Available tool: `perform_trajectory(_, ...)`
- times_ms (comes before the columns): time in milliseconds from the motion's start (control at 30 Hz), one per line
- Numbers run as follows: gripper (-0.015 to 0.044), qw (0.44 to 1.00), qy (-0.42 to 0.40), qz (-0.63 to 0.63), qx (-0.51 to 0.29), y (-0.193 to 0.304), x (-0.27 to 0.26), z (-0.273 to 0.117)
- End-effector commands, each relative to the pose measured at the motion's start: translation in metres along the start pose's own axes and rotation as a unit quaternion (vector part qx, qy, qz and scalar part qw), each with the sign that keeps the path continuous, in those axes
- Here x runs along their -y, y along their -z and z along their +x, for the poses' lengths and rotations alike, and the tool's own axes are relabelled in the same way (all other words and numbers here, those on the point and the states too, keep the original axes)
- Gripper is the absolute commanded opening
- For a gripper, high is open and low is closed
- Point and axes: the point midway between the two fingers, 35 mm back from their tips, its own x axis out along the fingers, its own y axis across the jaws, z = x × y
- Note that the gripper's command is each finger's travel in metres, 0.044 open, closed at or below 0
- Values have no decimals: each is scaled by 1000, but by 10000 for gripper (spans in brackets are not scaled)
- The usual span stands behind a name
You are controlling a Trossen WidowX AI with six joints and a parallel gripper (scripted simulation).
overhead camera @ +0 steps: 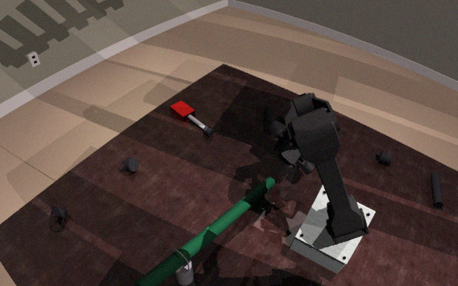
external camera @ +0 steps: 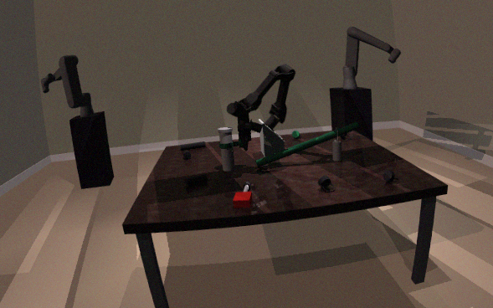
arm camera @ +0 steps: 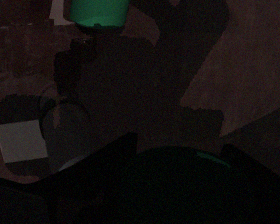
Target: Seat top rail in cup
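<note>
The green rail (overhead camera: 223,224) (external camera: 311,144) slants through the loop cap (overhead camera: 181,255) on the small post (overhead camera: 185,274) (external camera: 336,151). Its low cut end also shows at the top of the wrist view (arm camera: 98,12), apart from the cup. The big post (external camera: 228,162) stands upright with the green brace band (external camera: 224,146) around its upper part, below the pale cap (external camera: 225,130). My gripper (external camera: 244,143) (arm camera: 179,148) is beside the post, shut on the dark green rail-end cup (arm camera: 178,175). The arm hides the post and cup in the top view.
The white base block (overhead camera: 316,225) (external camera: 270,142) is close to the rail's low end. A red block (overhead camera: 182,109) (external camera: 243,199) with a pale handle lies beyond the rail. Dark fittings (overhead camera: 131,165) (overhead camera: 58,215) (overhead camera: 384,158) and a dark cylinder (overhead camera: 436,190) lie farther out.
</note>
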Motion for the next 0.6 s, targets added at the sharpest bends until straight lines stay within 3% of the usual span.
perform_trajectory(0,236,1000,0,0,0,0,0,0)
perform_trajectory(267,440,1000,0,2,-1,-12,8,-11)
perform_trajectory(567,440,1000,-1,5,-2,-34,18,-29)
